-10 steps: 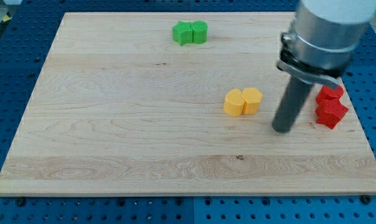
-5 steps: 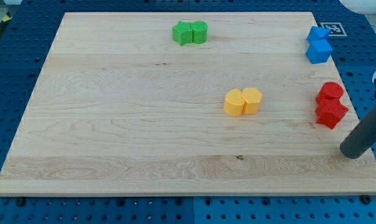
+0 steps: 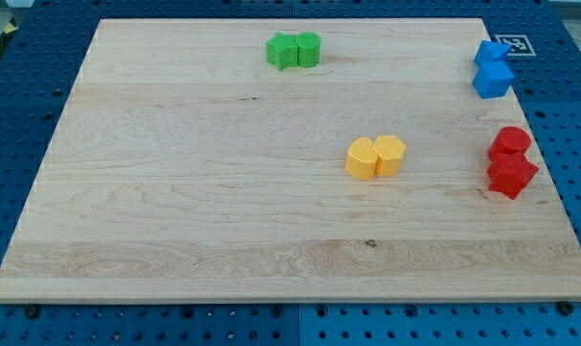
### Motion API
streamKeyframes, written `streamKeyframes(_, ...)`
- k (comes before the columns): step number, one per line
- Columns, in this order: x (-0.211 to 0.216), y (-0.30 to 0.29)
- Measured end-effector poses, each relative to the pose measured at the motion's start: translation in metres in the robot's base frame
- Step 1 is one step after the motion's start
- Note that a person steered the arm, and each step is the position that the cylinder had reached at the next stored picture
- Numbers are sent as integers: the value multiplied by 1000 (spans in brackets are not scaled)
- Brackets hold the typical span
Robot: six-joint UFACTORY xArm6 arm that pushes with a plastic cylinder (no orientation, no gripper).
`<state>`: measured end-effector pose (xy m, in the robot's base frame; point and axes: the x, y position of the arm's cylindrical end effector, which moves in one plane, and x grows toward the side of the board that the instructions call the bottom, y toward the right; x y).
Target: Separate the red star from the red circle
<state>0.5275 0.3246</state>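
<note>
Wooden board [image 3: 194,192] fills most of the view, light grain, sitting on a blue pegboard table [image 3: 12,115] that shows around all edges. Yellow pair near the board's middle, slightly to the view's right: two yellow blocks touching, the left yellow block [image 3: 362,160] and the right yellow block [image 3: 390,154], shapes hard to make out, roughly rounded and hexagon-like. Red pair at the view's right edge of the board: red star [image 3: 512,177] at the lower spot, red circle [image 3: 510,143] directly above it toward the view's top, the two touching, not separated. Blue pair at the view's top right corner: upper blue block [image 3: 490,52] and lower blue block [image 3: 492,80], touching, shapes unclear, the lower looks cube-like. Green pair near the view's top, centre-left: a green star-like block [image 3: 283,51] touching a green rounded block [image 3: 309,48] on its right. My tip barely shows, only a small dark sliver at the view's far right edge, off the board. No jaws on this rig, so no jaw state to tell.
</note>
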Motion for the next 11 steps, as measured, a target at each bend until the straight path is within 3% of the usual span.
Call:
streamKeyframes(2, -32, -61)
streamKeyframes(4, -6, -67)
streamKeyframes(6, -38, -121)
streamKeyframes(7, -27, -123)
streamKeyframes(9, -21, -55)
streamKeyframes(11, -57, -104)
